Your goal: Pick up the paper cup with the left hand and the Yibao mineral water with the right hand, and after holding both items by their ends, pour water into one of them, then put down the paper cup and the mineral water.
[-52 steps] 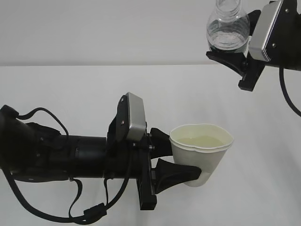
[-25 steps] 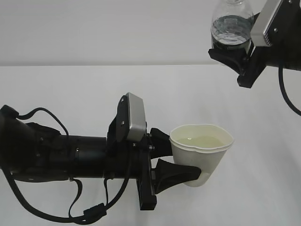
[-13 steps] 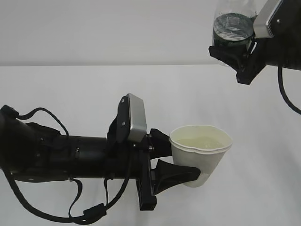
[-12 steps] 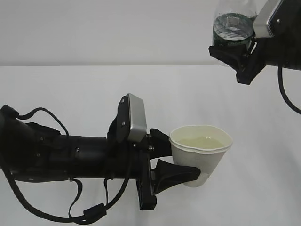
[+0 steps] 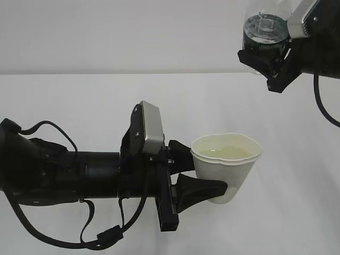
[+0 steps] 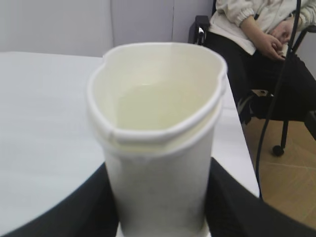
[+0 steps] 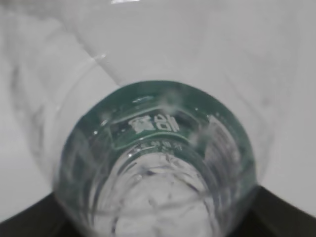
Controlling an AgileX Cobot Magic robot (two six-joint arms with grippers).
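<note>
The white paper cup [image 5: 232,169] hangs above the table, upright, with my left gripper [image 5: 213,176] shut on its lower body from the left. Clear liquid lies inside the paper cup [image 6: 158,143], and a black finger [image 6: 79,207] presses each side of its base. Up at the top right my right gripper [image 5: 269,62] is shut on the Yibao mineral water [image 5: 264,31], whose base end points down. In the right wrist view the bottle [image 7: 158,163] fills the frame, green label band showing, and my right gripper [image 7: 158,224] clamps it low at the edge.
The white table [image 5: 79,101] runs under both arms to a pale wall behind. In the left wrist view the table's edge [image 6: 243,153] lies to the right, and beyond it a person sits on a wheeled chair [image 6: 261,54] over a wooden floor.
The right gripper has moved the bottle slightly to the right. The left gripper has lifted the cup slightly; its rim sits higher.
</note>
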